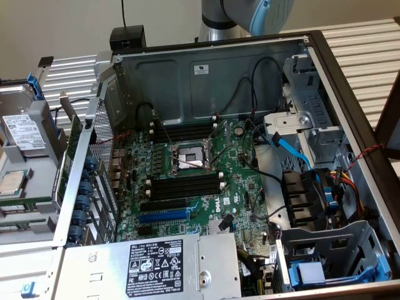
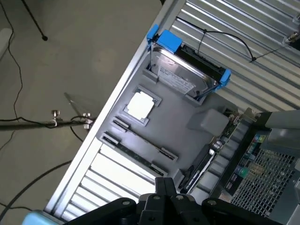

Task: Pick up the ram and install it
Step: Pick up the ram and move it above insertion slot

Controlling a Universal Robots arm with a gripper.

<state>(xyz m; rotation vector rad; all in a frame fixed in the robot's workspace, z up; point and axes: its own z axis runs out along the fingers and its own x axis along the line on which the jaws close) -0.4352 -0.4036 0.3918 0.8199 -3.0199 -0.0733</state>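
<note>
Ram (image 2: 139,146): seen in the wrist view, standing on its long edge in a gray fixture tray (image 2: 176,129), between the CPU (image 2: 139,105) and the tray's edge.

Exterior view: open PC case (image 1: 212,75) on a slatted metal table (image 1: 359,47), motherboard (image 1: 240,181) exposed, plain wall behind, only the arm (image 1: 250,15) visible.

Wrist view adds the floor with cables (image 2: 16,89), the hard drive (image 2: 180,72) and the gripper (image 2: 164,199) above the tray's end. Can't tell whether it's wide or narrow.
</note>
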